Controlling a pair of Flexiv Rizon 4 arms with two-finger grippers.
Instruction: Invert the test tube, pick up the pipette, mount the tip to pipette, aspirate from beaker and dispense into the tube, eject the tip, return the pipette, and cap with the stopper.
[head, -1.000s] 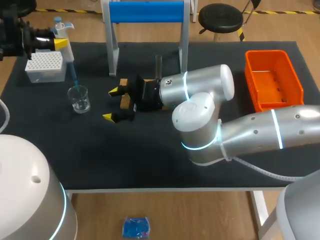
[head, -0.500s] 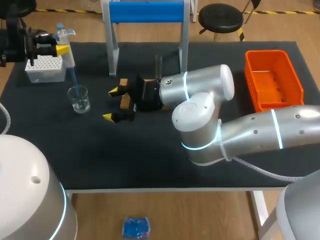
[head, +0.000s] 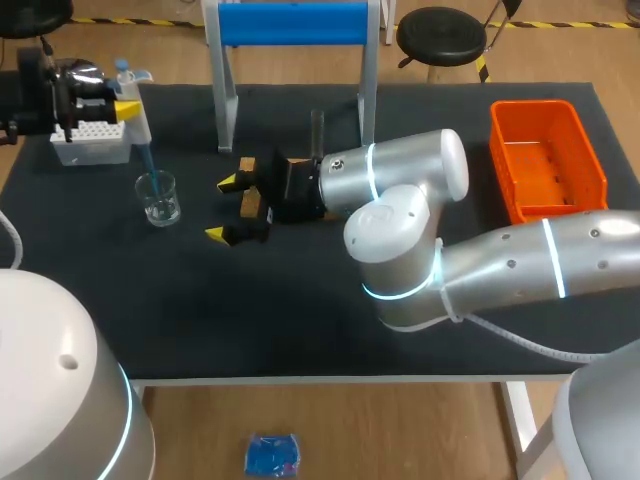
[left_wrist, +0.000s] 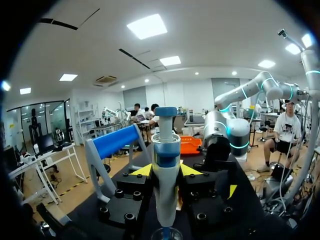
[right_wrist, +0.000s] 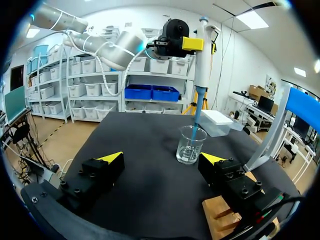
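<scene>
While the white-and-blue pipette (head: 135, 110) is clenched by the left gripper (left_wrist: 166, 170), its tip is sunk in the clear glass beaker (head: 158, 198) at ten o'clock for aspiration; the right gripper (head: 222, 208) is held released mid-table.

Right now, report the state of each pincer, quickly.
Left pincer: shut on the pipette, its tip down in the beaker.
Right pincer: open, holding nothing.
</scene>
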